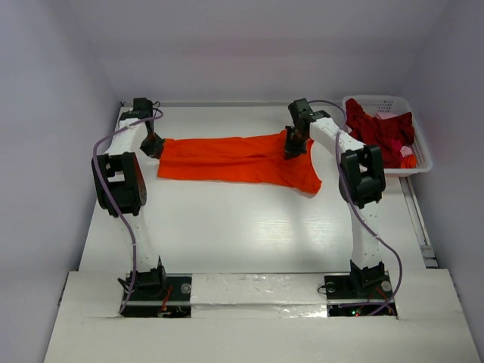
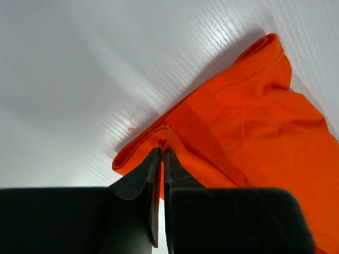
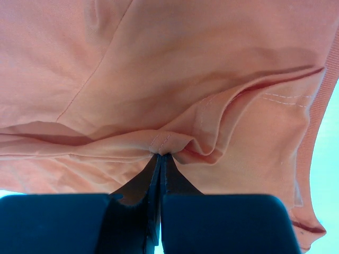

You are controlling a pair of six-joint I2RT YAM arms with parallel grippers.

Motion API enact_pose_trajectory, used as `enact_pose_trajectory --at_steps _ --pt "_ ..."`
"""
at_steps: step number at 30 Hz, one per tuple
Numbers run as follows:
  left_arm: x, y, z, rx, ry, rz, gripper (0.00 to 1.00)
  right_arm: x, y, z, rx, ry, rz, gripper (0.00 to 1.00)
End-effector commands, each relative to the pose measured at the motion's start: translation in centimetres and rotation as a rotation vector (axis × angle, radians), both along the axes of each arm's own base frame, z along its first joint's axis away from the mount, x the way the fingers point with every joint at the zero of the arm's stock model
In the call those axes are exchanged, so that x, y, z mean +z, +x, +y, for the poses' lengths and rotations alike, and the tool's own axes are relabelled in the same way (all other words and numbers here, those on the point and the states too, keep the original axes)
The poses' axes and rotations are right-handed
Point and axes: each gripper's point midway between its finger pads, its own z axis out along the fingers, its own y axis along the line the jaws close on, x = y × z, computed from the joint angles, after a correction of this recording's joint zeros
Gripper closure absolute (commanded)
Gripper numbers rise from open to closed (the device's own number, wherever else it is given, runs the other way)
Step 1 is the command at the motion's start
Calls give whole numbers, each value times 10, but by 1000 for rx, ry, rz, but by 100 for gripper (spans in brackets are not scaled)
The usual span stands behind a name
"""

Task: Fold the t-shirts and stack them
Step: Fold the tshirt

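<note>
Across the far half of the counter (image 1: pixel 242 227) lies the orange t-shirt (image 1: pixel 227 159), stretched flat between both arms. Left fingers (image 2: pixel 145 180) pinch a thin fold of hem at its left end, and right fingers (image 3: pixel 145 185) are clamped on a bunched seam near the right end. Dark red t-shirts (image 1: pixel 378 132) wait in the basket (image 1: pixel 422 165) at far right. The risk, I'd say: both grips are slim nips of cloth, so uneven pulling could slip one corner free and leave a crooked fold.
</note>
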Motion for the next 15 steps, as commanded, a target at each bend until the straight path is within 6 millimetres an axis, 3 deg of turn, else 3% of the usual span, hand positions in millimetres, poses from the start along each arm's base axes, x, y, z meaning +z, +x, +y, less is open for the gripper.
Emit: enact_pose_trajectory --at_steps 1,15 --pt "10 7 6 21 8 -19 100 9 4 1 21 19 -25 100" --pt "-7 7 3 19 -9 7 100 10 15 5 25 23 -50 100"
